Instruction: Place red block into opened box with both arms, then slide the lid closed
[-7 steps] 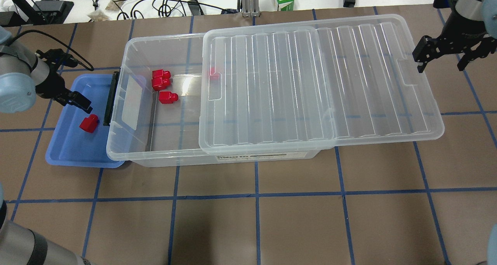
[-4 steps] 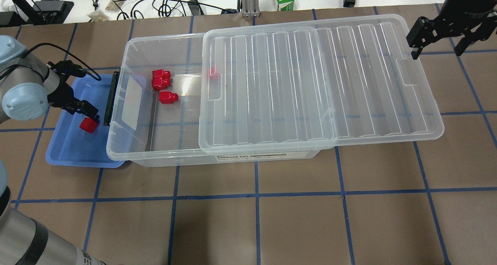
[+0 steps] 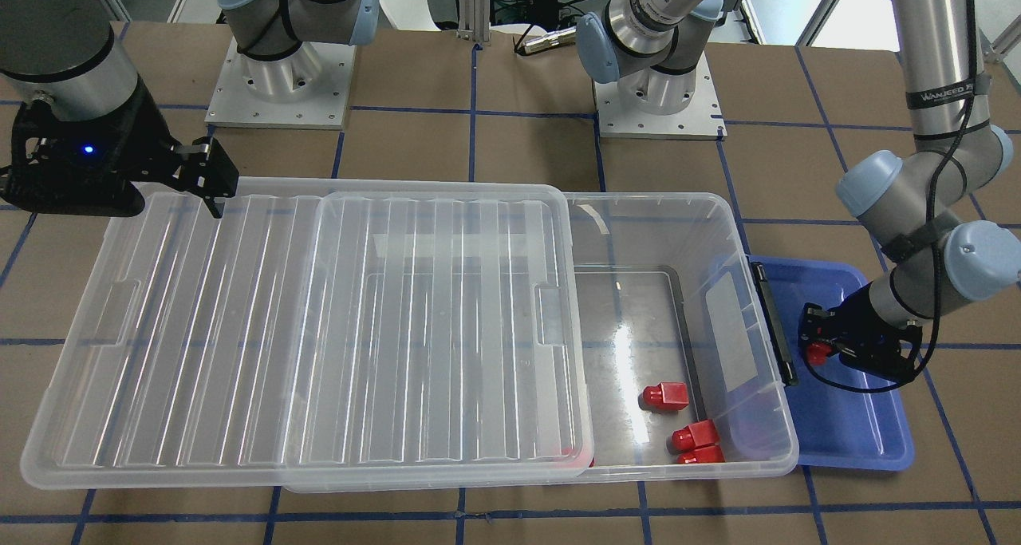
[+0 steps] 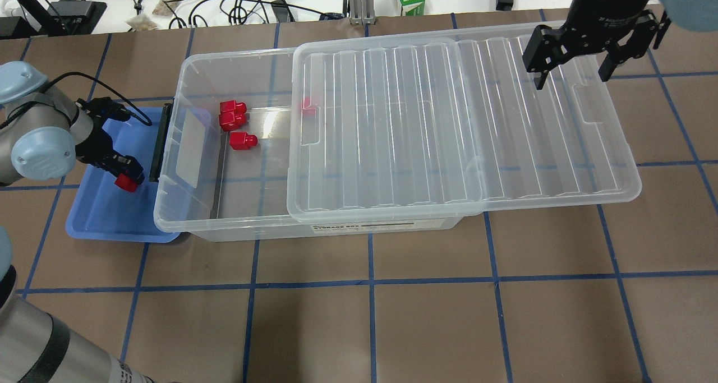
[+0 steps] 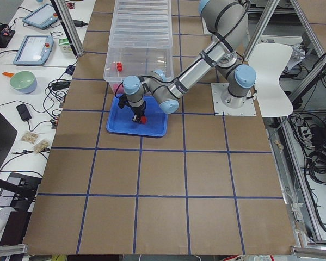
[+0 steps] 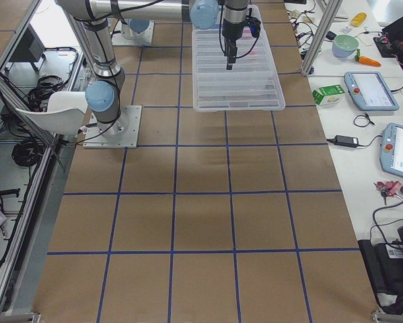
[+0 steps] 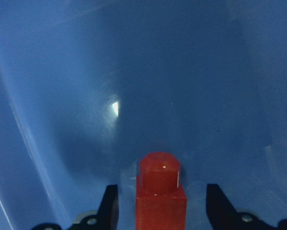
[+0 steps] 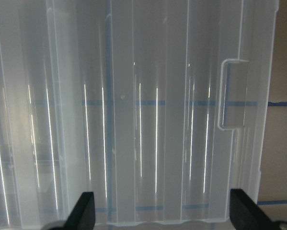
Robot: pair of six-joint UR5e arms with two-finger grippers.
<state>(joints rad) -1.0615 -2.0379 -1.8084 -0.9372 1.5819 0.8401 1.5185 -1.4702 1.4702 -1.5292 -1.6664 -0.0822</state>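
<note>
Silver-grey tubular left arm w/ light-blue joint caps, thin black cable along it, dark lettering nr a black band. Same build on right arm. Matte-black two-finger left gripper & right gripper; blue LED on right wrist. Square silver base plates, screws at edges.

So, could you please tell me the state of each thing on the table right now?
Box: open at one end, other blocks inside.
Lid: partly on, overhanging the other end.
Red block: lying in the blue tray, ungripped.
Left gripper: open, straddling that block.
Right gripper: open, over the lid.
</note>
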